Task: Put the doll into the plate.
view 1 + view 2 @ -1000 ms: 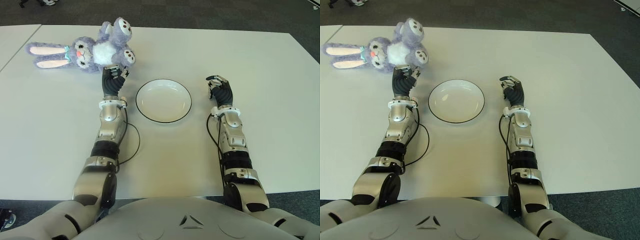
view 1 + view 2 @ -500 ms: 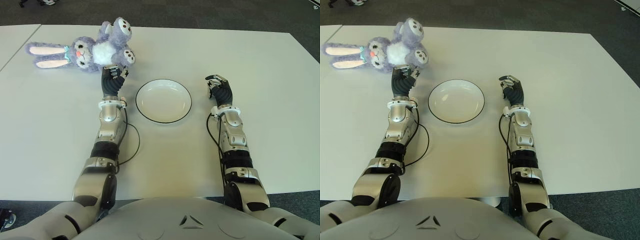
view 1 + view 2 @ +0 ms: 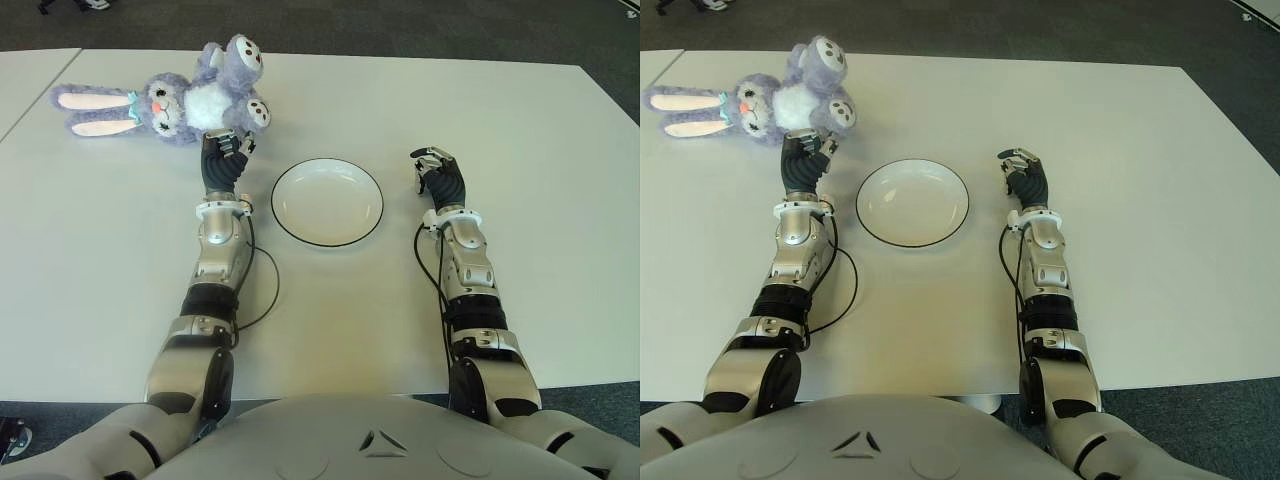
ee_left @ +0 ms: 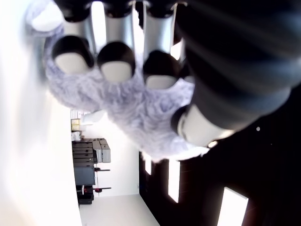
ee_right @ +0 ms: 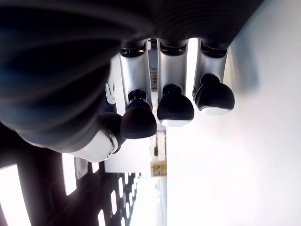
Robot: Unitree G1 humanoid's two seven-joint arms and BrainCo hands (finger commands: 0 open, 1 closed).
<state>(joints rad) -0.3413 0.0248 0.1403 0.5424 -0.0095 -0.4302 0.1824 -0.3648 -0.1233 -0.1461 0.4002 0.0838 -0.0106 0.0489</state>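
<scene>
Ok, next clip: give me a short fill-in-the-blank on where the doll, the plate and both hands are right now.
1. The left hand is at the purple bunny doll, its fingers closing on the doll's ____.
2. The white plate holds ____.
3. The right hand, holding nothing, shows on the plate's ____ side.
4. The doll lies on the white ____, beyond the plate.

Missing words: leg; nothing; right; table

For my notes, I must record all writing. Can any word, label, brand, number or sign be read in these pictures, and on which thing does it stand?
None can be read: the doll, plate, table, left hand and right hand show no writing.
The left wrist view shows distant shelves, too blurred to read.
</scene>
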